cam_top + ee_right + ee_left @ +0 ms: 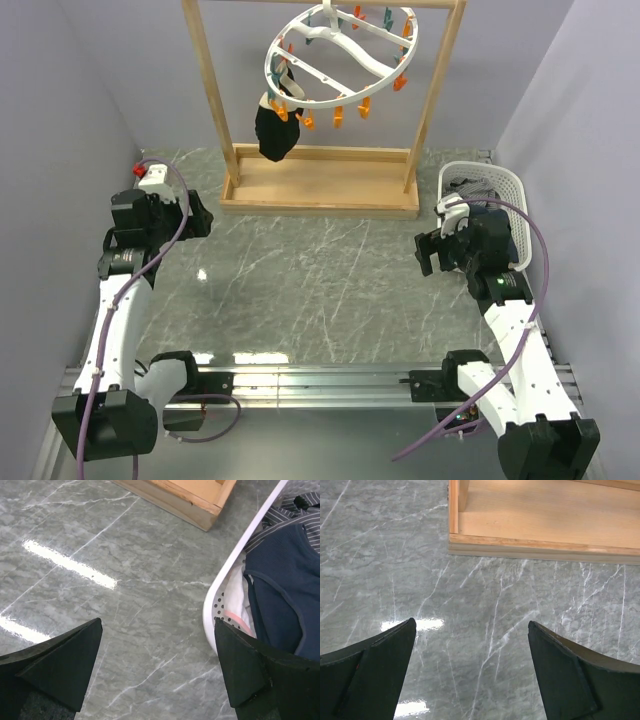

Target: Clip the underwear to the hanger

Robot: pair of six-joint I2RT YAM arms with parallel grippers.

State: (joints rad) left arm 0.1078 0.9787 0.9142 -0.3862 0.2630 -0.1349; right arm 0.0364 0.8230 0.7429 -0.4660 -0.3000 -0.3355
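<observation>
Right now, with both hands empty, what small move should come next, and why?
Probably shift the right hand sideways over the basket rim toward the navy underwear: it is open and empty, and the underwear lies in the basket close by, not yet on the hanger.

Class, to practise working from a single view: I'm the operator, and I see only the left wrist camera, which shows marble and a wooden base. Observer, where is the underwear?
Observer: The navy underwear lies in a white basket on the table's right side, just beyond the open right pincer.
Operator: And the hanger?
Observer: The hanger hangs tilted from the top of the wooden rack. A black garment dangles from its left edge.
</observation>
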